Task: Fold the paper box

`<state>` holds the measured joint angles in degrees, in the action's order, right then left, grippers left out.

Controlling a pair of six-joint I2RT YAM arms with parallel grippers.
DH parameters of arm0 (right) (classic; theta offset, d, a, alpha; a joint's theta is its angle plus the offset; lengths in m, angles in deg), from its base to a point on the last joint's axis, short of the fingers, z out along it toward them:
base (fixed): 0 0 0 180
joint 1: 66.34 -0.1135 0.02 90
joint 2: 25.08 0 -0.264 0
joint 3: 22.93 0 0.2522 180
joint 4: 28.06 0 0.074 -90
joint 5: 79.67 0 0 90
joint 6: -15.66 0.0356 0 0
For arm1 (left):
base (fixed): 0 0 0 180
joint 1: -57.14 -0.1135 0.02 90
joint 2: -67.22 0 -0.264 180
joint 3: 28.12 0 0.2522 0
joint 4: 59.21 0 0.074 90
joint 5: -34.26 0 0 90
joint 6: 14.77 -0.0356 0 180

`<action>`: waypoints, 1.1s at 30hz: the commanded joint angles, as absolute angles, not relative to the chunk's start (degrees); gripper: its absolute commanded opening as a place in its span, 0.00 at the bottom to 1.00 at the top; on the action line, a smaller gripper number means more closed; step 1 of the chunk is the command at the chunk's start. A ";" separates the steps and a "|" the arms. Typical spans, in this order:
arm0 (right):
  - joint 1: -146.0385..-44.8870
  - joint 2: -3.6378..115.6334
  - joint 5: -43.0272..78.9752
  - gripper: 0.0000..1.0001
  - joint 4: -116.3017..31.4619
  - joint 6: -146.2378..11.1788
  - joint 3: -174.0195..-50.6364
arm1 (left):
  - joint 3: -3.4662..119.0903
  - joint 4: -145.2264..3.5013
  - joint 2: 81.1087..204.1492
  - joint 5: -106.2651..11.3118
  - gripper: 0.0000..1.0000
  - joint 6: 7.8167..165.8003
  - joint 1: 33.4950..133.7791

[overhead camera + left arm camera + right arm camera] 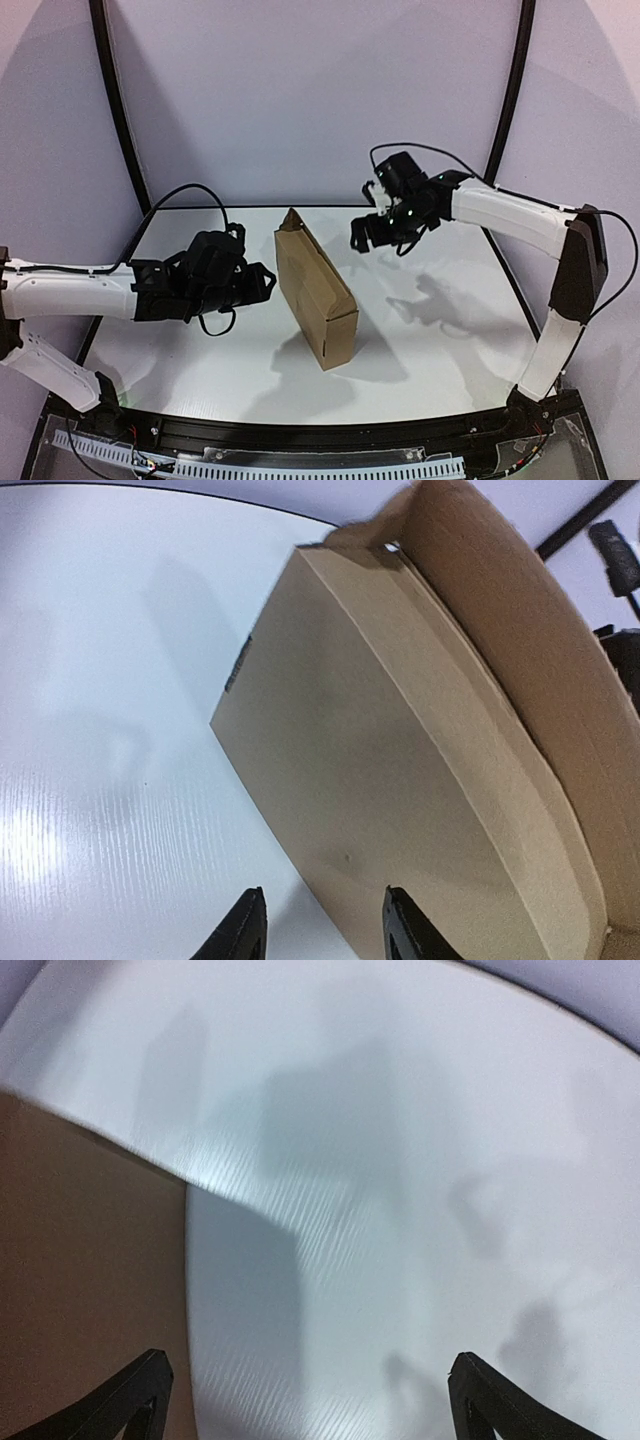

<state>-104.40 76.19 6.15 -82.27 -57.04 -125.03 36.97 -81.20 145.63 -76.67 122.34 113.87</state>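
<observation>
**Item:** paper box, one, at the centre of the tabletop in the top view.
**Position:** it stands on one long edge, running from upper centre to lower centre of the frame.
**Condition:** plain brown corrugated cardboard, folded shallow and rectangular. In the left wrist view I see one long flap bowing away from the body.
**Left fingers**: partly parted and holding nothing, just left of the box face and apart from it.
**Right fingers**: spread wide and empty, to the upper right of the box.
</observation>
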 commanded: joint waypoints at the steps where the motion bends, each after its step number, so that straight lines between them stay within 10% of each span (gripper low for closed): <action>1: -103.10 75.53 8.26 0.98 -81.62 -59.44 -131.86 | 39.03 -84.47 146.40 -79.44 0.42 126.25 113.82; 17: -108.96 80.15 27.52 0.94 -75.56 -61.68 -131.67 | 46.39 -79.47 160.66 -75.79 0.40 125.13 113.29; 33: -113.76 86.77 21.26 0.92 -80.36 -61.94 -129.83 | 45.99 -78.10 162.30 -73.70 0.38 126.45 112.45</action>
<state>-111.11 81.98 23.85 -73.70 -60.54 -132.37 45.30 -80.67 161.96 -74.79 125.84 112.53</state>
